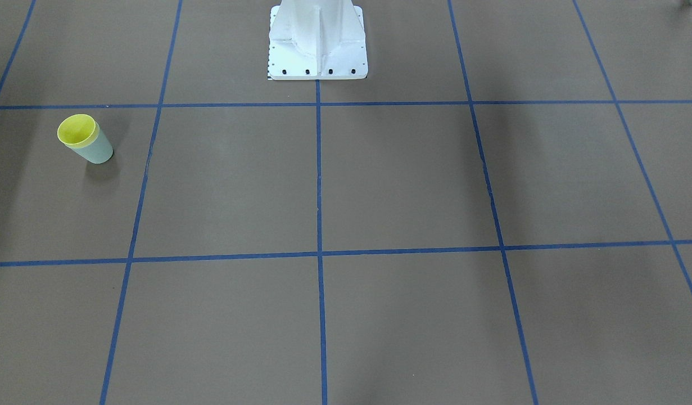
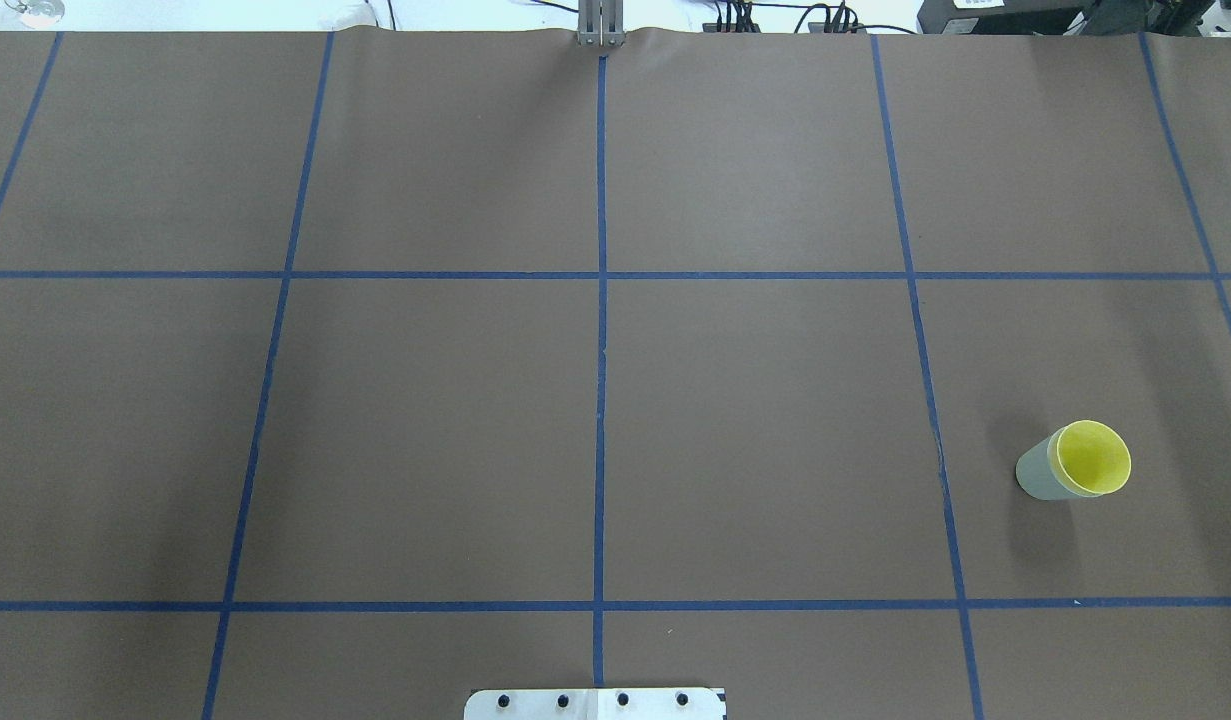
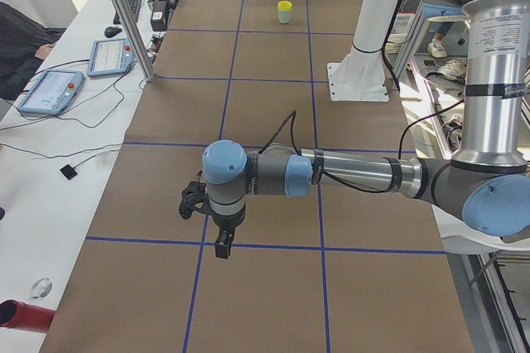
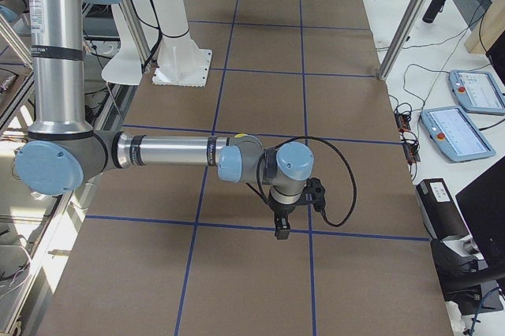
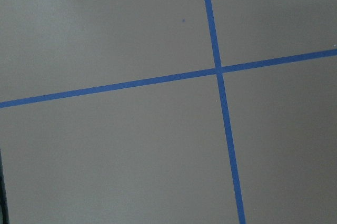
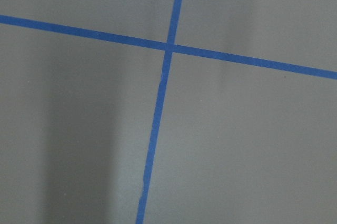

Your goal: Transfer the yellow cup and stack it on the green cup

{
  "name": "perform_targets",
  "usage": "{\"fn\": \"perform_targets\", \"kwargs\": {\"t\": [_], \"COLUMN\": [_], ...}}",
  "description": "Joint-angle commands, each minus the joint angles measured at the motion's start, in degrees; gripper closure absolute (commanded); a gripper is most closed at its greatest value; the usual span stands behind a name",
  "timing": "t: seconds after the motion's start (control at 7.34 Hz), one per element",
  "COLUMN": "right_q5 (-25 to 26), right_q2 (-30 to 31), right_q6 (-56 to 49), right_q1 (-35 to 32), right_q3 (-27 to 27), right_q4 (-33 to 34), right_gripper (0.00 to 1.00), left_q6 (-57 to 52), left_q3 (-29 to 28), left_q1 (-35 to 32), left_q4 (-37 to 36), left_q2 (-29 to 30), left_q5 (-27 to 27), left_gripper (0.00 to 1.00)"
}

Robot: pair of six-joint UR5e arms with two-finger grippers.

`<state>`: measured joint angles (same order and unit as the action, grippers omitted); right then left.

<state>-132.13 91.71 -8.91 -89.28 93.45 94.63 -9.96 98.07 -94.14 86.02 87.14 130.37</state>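
Note:
The yellow cup (image 1: 76, 129) sits nested inside the green cup (image 1: 100, 151), and the pair stands upright on the brown table on the robot's right side. The yellow cup (image 2: 1093, 458) and green cup (image 2: 1035, 477) also show in the overhead view, and far off in the exterior left view (image 3: 285, 11). My left gripper (image 3: 222, 247) hangs over the table far from the cups. My right gripper (image 4: 281, 228) hangs over a blue tape line. Both show only in side views, so I cannot tell whether they are open or shut. The wrist views show only table and tape.
The white robot base (image 1: 317, 50) stands at the table's near-robot edge. Blue tape lines (image 2: 600, 400) divide the brown table into squares. Control tablets (image 3: 50, 92) and cables lie on the white bench beside the table. Metal frame posts (image 4: 410, 13) stand at the table's side.

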Motion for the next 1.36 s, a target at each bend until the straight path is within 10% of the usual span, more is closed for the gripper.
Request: {"fn": "perform_targets", "kwargs": {"t": [0.0, 1.23], "right_q5": [-2.7, -2.9], "right_q2": [-0.5, 1.2], "right_q6": [0.9, 2.2], "right_q1": [-0.5, -0.6], "right_q3": [0.1, 1.6], "right_q4": [-0.1, 0.0], "right_gripper": [0.0, 0.0], "left_q6": [0.1, 5.0], "left_q3": [0.4, 0.5], "left_q1": [0.0, 0.1], "left_q4": [0.5, 12.4], "left_q2": [-3.3, -7.0], "left_q5": [2.2, 2.0], "left_gripper": [0.0, 0.0]}}
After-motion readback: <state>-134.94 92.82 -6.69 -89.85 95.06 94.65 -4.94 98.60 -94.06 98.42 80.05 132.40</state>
